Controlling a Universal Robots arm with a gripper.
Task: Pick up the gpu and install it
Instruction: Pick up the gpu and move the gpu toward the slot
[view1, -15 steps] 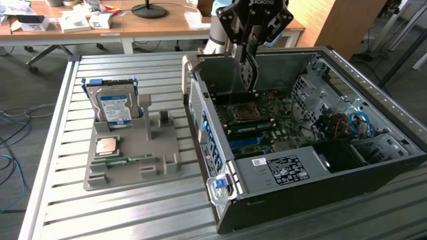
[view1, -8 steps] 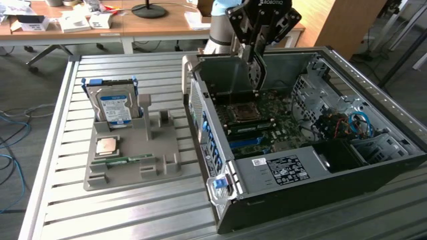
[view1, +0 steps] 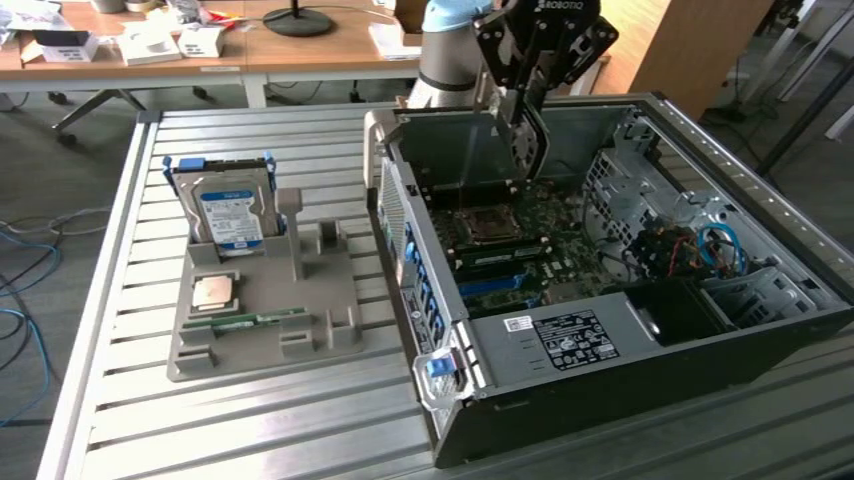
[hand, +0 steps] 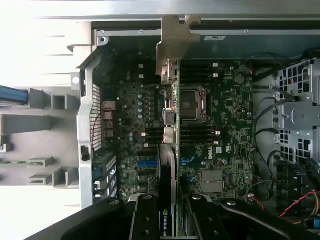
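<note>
Black gpu (hand: 168, 170) hangs edge-on above the motherboard (hand: 230, 105), gripped between the fingers (hand: 145, 220); installation is in hand, and seating needs its edge aligned with a slot.

Black end effector (view1: 526, 104) lettered ROBOTIQ on grey, blue-capped arm (view1: 446, 76).

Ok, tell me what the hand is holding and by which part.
The hand holds the gpu, its fingers pressed on the card's two flat faces at the end away from the silver bracket, above the open computer case.
</note>
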